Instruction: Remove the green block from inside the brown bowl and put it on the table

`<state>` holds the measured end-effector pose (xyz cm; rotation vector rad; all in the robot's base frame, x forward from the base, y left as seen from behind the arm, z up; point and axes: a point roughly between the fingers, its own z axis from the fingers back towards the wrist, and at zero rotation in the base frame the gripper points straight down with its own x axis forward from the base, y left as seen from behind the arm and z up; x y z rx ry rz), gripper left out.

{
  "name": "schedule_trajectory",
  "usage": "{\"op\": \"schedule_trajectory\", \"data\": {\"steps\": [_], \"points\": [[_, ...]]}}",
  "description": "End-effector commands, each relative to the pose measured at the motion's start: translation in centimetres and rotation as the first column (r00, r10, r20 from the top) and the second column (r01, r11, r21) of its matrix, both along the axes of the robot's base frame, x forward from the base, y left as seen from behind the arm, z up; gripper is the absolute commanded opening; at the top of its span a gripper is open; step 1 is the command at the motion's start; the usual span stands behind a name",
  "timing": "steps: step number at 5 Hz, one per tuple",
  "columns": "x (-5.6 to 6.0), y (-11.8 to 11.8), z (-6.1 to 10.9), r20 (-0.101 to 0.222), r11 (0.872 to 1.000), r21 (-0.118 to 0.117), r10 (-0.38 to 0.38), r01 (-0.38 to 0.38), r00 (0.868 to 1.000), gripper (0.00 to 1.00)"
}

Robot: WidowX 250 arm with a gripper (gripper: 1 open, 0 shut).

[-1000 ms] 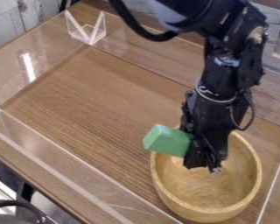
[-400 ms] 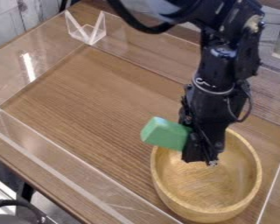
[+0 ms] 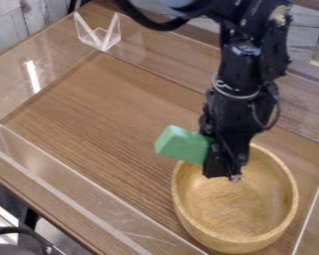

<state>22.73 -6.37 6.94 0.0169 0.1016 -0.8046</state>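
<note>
light block, keep the end grip

your end effector (image 3: 217, 157) pinches the mint-green block (image 3: 183, 144) by one end, beside the wooden bowl (image 3: 234, 241)'s rim. it looks light, stiff and smooth; hold its flat sides firmly, lest it pivot over the surface (image 3: 96, 115).

grn block (image 3: 182, 144): matte, tilted, in gripper (image 3: 218, 157) | brn bowl (image 3: 234, 209): round, upright | table (image 3: 103, 120): brn woodgrain

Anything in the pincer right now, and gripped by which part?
Yes: the green block. The pincer grips it by the end nearest the arm, and the rest sticks out.
</note>
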Motion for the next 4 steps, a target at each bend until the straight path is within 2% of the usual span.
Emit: {"op": "schedule_trajectory", "data": {"steps": [1,4], "points": [[0.5,0.4,1.4,0.060,1.000,-0.020,-0.003,0.005,0.998,0.00],[0.3,1.5,1.8,0.099,0.997,-0.009,-0.072,0.073,0.992,0.00]]}}
